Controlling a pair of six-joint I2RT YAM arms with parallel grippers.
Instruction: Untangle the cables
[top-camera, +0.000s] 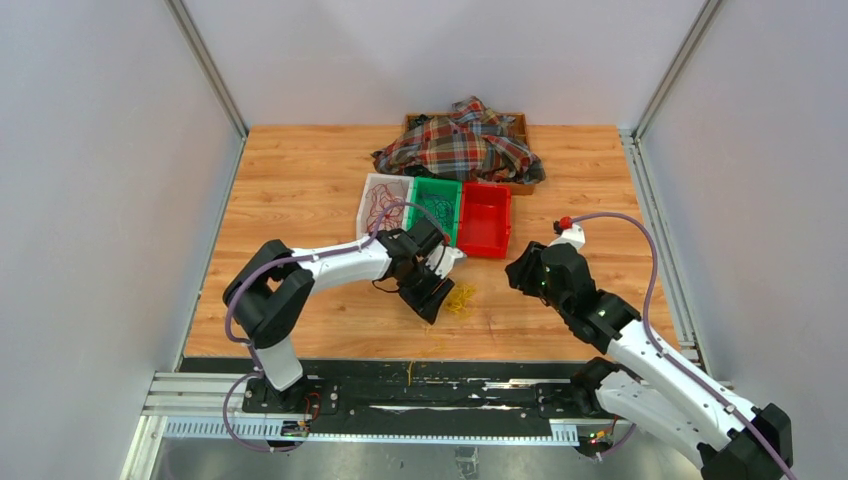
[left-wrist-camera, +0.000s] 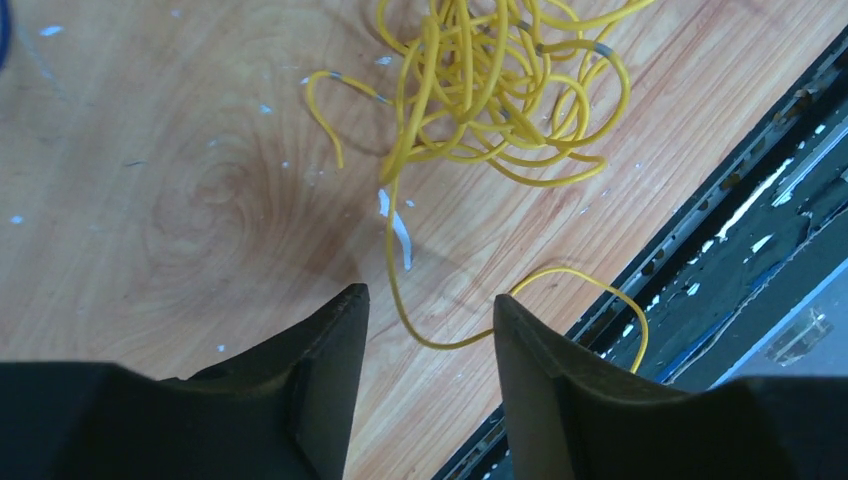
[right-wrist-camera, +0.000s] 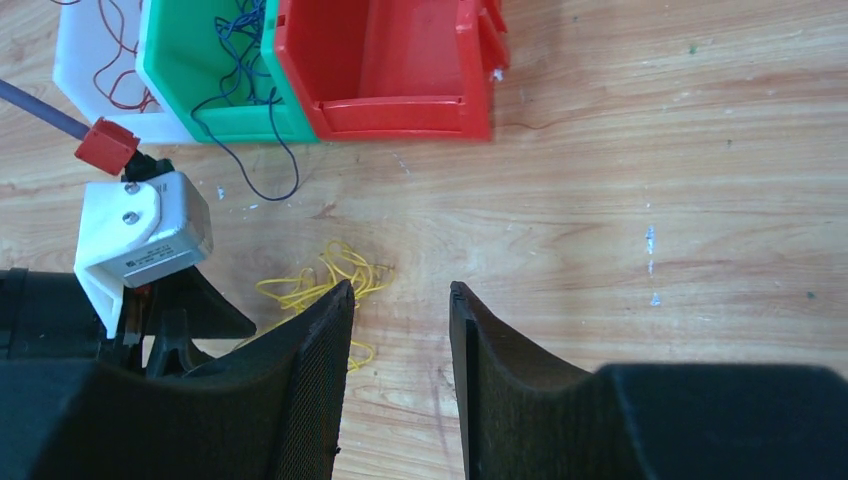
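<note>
We list the table as wood-grained board, smooth with a faint sheen and flecked with small white marks. The yellow cable has smooth, slightly glossy plastic sheathing. The red bin, green bin and white bin are glossy moulded plastic. The plaid cloth is matt woven fabric, soft and rumpled. The left gripper is matt black and smooth; the right gripper has finely textured black pads. The rail at the near edge is ribbed, bright metal.
</note>
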